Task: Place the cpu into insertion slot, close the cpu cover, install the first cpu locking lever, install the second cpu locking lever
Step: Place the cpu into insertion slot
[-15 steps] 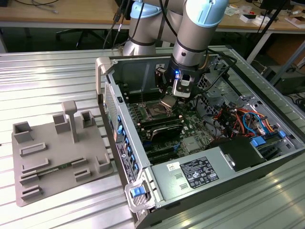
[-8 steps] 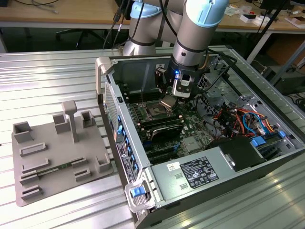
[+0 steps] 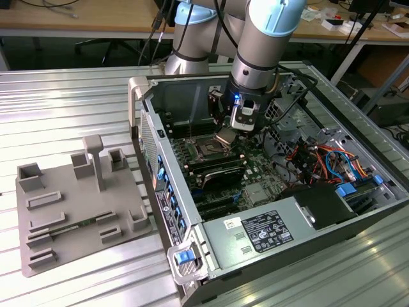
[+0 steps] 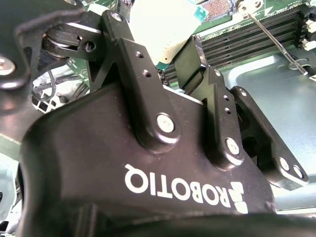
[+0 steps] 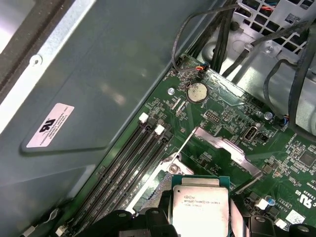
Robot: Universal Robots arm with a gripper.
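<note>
The chip (image 5: 200, 207) is off the board, pinched by two opposite edges in the hand (image 5: 197, 224), whose fingers (image 4: 134, 59) press against it from either side. In the exterior view it hangs near the socket (image 3: 208, 151), a little toward that view's right, and is not yet seated. A silver strip next to it looks like the cover (image 5: 224, 147), lifted clear, and a thin wire lever (image 4: 271, 37) stands free near the memory slots (image 5: 131, 170). All of this sits on the green board (image 5: 222, 116) inside the opened computer case (image 3: 185, 96), which lies on a ribbed metal worktop (image 3: 64, 96). The main danger, as I judge it, is the chip meeting the socket crooked or off to one side, since whether it hangs level cannot be told from here. A corner landing first could bend the fine contacts. The narrow edge grip could also let it slip or twist. The raised cover or the lever might catch the fingers on the way down.
</note>
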